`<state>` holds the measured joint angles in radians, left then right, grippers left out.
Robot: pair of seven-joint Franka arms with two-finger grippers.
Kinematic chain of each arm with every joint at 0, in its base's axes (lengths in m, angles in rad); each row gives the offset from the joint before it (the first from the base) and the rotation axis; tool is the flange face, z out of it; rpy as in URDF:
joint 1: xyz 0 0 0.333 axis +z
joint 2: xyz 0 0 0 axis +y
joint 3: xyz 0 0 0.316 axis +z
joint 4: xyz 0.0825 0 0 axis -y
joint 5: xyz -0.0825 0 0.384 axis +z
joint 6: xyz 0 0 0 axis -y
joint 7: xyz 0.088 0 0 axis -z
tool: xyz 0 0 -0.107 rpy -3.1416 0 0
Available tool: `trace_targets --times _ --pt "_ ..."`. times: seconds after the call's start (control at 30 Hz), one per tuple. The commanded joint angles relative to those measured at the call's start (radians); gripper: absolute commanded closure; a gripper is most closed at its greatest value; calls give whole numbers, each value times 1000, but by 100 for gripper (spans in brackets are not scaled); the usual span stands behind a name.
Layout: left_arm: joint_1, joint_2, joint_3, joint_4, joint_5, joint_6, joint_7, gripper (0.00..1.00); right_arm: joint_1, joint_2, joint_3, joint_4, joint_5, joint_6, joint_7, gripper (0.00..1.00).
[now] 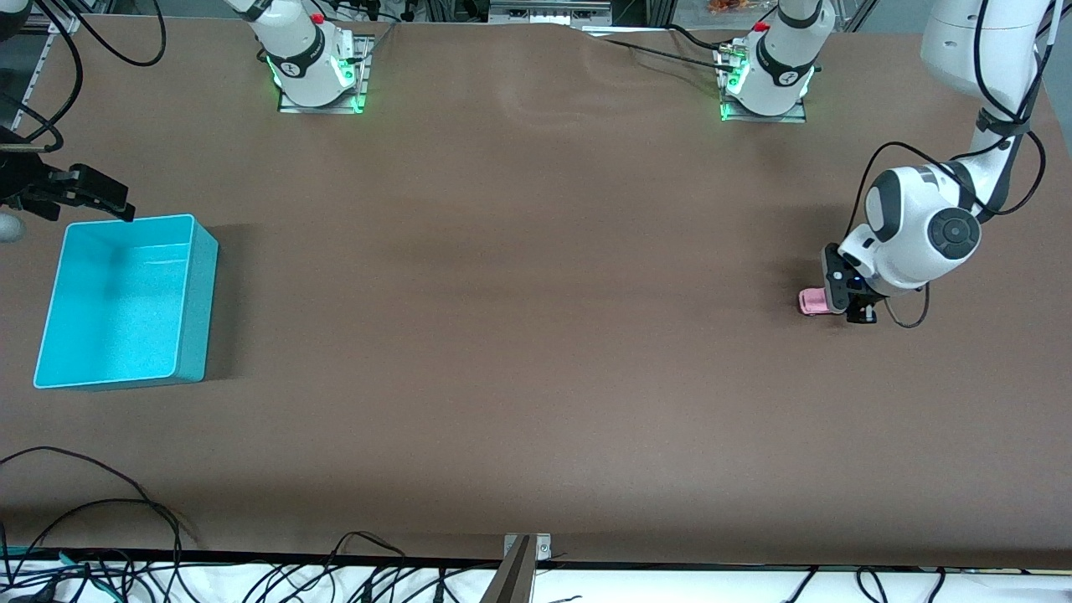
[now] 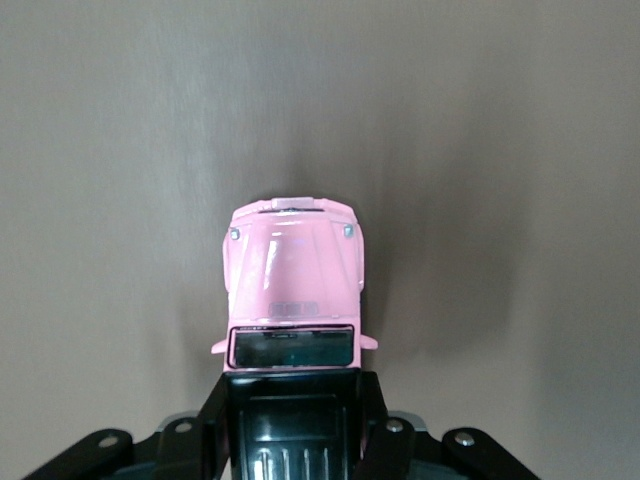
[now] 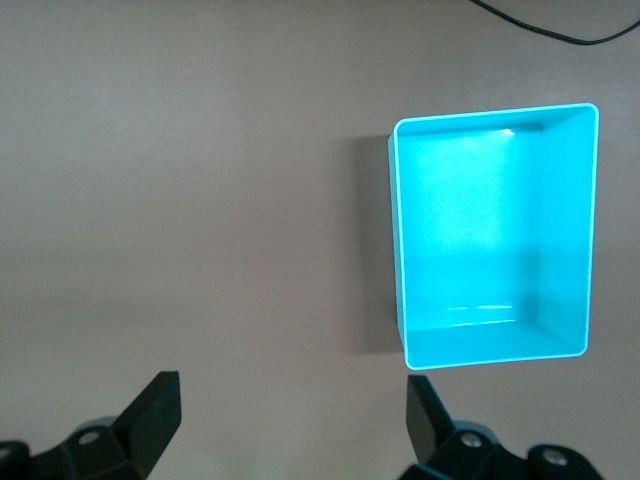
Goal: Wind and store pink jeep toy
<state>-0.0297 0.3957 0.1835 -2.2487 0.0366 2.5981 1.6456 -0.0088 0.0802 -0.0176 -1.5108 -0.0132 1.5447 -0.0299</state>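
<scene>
Two arms share the brown table (image 1: 519, 335), and we see each only in part.

Near the front camera, along the lower edge of the front view, black cables (image 1: 92, 519) loop over the table's rim and are cut off by the frame. Above them stretches a wide band of bare, matte brown cloth, open room across the whole middle.

At the middle right of the front view the left gripper (image 1: 842, 303) is down at the table by the left arm's end, closed on the pink jeep toy (image 1: 811, 301). Only the toy's pink nose pokes out there; the rest is hidden under the white wrist. In the left wrist view we see the pink jeep toy (image 2: 295, 275) from above, glossy boxy hood forward, its black roof gripped between the dark fingers (image 2: 385, 420), wheels hidden. Whether it rests on the cloth or hangs just off it, we cannot tell.

At the middle left sits the turquoise bin (image 1: 197, 293), a smooth rectangular plastic tub, hollow and bare inside, well apart from the toy. The right gripper (image 1: 105, 201) hovers over the table just beside the bin's upper corner, mostly cut off by the frame edge; in the right wrist view its black fingers (image 3: 155, 405) stand wide apart, holding nothing, with the turquoise bin (image 3: 585, 230) below.
</scene>
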Motion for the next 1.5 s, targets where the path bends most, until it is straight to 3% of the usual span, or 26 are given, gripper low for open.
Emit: trace_targets --times 0.0,0.23,0.63,0.67,0.7,0.9,1.03,1.27,1.47 --pt "47 121 17 6 -18 83 86 100 -5 -5 -2 -5 12 3 -18 0" --pt "105 140 31 8 -24 88 177 100 -5 -5 -2 -5 12 3 -16 0" --pt "102 143 60 24 -29 88 181 100 -5 -5 -1 -5 12 3 -16 0" --pt "97 134 57 50 -33 85 174 3 -5 -5 -2 -5 12 2 -18 0" --pt "97 132 57 55 -38 80 174 0 -5 -5 -2 -5 12 2 -18 0" --pt "88 115 47 75 -73 36 171 0 -5 -5 -2 -5 12 2 -18 0" --pt "80 98 36 121 -80 -70 169 0 -5 -5 -2 -5 12 2 -18 0" --pt "76 16 36 192 -72 -326 152 0 -4 -5 -2 -5 12 2 -18 0" --pt "68 -119 37 225 -22 -565 122 0 -4 -7 -2 -5 12 0 -18 0"
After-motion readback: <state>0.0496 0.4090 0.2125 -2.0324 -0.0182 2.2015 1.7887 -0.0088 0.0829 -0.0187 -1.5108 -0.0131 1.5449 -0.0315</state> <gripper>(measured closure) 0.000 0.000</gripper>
